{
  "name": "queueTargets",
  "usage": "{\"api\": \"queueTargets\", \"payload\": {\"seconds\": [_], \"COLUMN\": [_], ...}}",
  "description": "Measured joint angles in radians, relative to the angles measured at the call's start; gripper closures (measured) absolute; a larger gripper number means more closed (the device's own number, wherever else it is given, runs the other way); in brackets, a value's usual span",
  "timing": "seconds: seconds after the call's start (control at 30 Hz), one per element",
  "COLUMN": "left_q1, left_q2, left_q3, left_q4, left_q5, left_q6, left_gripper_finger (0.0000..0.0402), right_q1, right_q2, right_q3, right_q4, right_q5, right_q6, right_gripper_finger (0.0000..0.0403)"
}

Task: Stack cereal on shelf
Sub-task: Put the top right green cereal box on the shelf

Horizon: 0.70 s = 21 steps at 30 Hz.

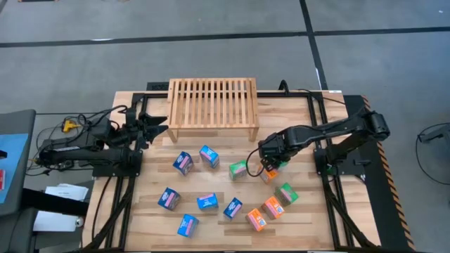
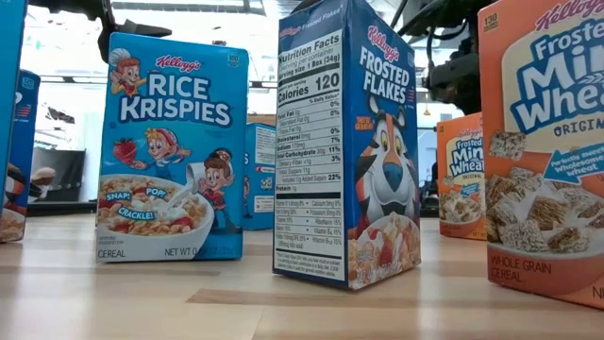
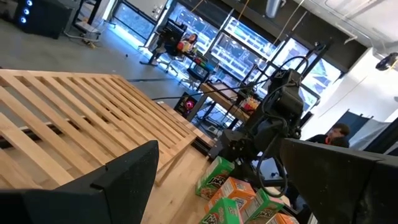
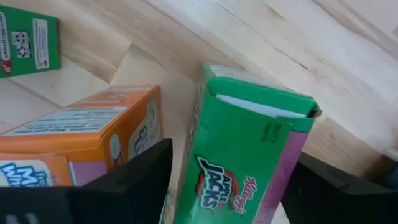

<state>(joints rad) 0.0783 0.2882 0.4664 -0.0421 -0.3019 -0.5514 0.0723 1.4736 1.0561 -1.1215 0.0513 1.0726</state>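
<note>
A green Apple Jacks box, smooth printed cardboard with a pinkish side panel and its top flap slightly lifted, stands between the two dark fingers of the right tool; the fingers sit one on each flat side of it, close against the card, though I cannot tell whether they are pressing it. Just beside that tool, touching or nearly touching the green box, is an orange Mini-Wheats box, and a second green box lies a little off to the tool's other side. Farther from it, nearer the front edge, more small rectangular cartons are scattered: orange ones, a green one and several blue ones, all upright. From counter height the glossy blue Rice Krispies box and the Frosted Flakes box stand upright, apart. Behind the right tool, toward the back edge, sits the shelf, a low pale-wood rack with parallel slats and solid legs, nothing on it. The counter is light planked wood with a visible grain. The left tool waits beside the shelf's end, its fingers spread wide apart and holding nothing.
</note>
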Motion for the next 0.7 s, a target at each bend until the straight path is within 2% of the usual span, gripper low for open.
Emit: {"api": "queueTargets", "payload": {"seconds": [0.23, 0.7], "left_q1": [0.0, 0.0], "left_q2": [0.0, 0.0], "left_q3": [0.0, 0.0], "left_q4": [0.0, -0.006], "left_q5": [0.0, 0.0], "left_q6": [0.006, 0.006], "left_gripper_finger": [0.0077, 0.0077], "right_q1": [0.0, -0.003], "right_q2": [-0.009, -0.008], "right_q3": [0.033, 0.035], "right_q4": [-0.044, -0.048], "right_q5": [0.0, -0.003], "right_q6": [-0.007, -0.03], "right_gripper_finger": [0.0131, 0.0213]}}
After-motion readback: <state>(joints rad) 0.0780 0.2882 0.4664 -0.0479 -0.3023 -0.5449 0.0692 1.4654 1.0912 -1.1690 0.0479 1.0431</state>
